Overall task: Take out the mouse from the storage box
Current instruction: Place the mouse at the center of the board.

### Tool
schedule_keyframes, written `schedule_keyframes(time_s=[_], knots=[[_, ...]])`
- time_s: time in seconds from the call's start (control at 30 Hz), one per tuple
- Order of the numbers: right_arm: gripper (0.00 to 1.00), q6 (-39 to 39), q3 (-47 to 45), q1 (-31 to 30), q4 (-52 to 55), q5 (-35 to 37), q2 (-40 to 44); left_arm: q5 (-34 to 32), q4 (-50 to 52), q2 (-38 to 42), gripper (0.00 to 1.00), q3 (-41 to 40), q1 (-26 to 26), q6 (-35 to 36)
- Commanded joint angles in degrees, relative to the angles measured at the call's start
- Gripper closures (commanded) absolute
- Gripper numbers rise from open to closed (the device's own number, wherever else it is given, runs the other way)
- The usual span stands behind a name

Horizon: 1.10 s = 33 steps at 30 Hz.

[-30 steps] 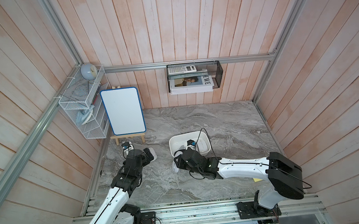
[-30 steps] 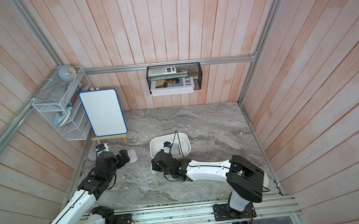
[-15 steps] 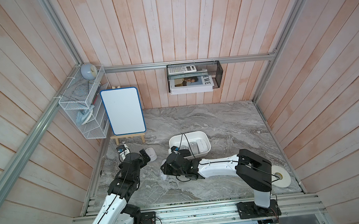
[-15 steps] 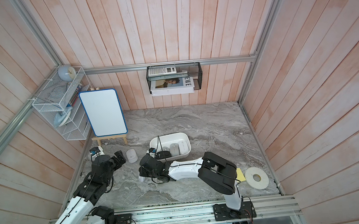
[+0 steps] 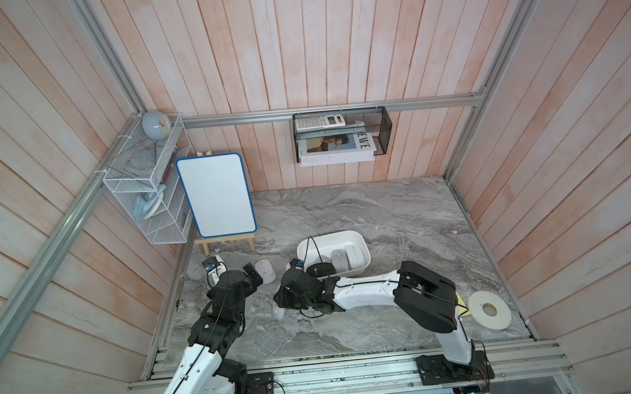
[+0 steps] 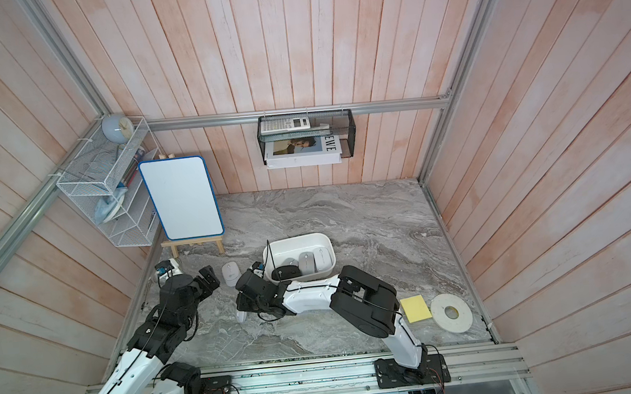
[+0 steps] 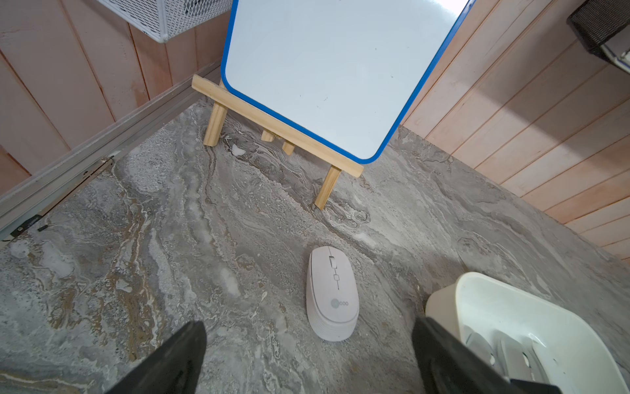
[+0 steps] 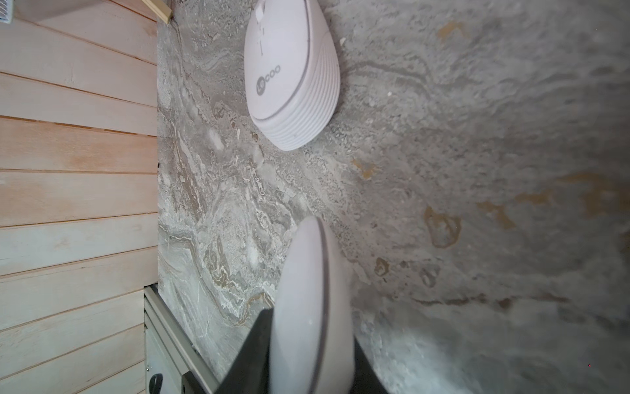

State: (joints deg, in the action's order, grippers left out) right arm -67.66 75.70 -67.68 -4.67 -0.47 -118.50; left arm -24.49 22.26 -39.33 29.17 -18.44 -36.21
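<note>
1. Grey marble worktop inside wooden walls carries the white storage box near its middle, four mice remaining inside
2. Right gripper is clamped on a pale mouse, outside the box, low over the worktop toward the front-left
3. Left gripper is spread wide, empty, near another white mouse
4. Lower gently, flat, then release

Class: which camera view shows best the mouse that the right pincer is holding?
The right wrist view: the held mouse fills the foreground edge-on, clamped in the right pincer. In both top views only its pale tip pokes out below the arm. The left wrist view misses it.
</note>
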Motion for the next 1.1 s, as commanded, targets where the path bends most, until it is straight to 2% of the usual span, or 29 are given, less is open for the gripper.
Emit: schedule_keyframes(time_s=[0.0, 0.13, 0.33, 0.63, 0.83, 1.07], knots=[[0.7, -0.04, 2.71, 0.0, 2.91, -1.71, -1.97, -0.78, 0.08, -0.13, 0.0, -0.51, -0.19, -0.18], [0.66, -0.27, 3.58, 0.26, 3.82, -2.21, -2.92, -0.75, 0.12, -0.13, 0.0, -0.51, -0.19, -0.09], [0.52, -0.81, 3.03, 0.43, 4.57, -1.49, -2.38, -0.57, 0.32, 0.05, 0.0, -0.43, -0.2, -0.09], [0.52, 0.07, 0.59, 0.53, 4.71, 0.92, 0.64, -0.56, 0.5, 0.17, 0.0, -0.34, -0.2, 0.07], [0.42, 4.75, 0.87, 0.48, 12.62, 5.83, 7.03, -0.48, 0.05, 0.56, 0.0, -0.6, -0.2, 0.34], [0.37, 9.55, -1.43, 0.08, 21.97, 12.34, 18.19, 6.04, -2.13, 0.95, 0.0, -1.41, -0.2, -0.77]])
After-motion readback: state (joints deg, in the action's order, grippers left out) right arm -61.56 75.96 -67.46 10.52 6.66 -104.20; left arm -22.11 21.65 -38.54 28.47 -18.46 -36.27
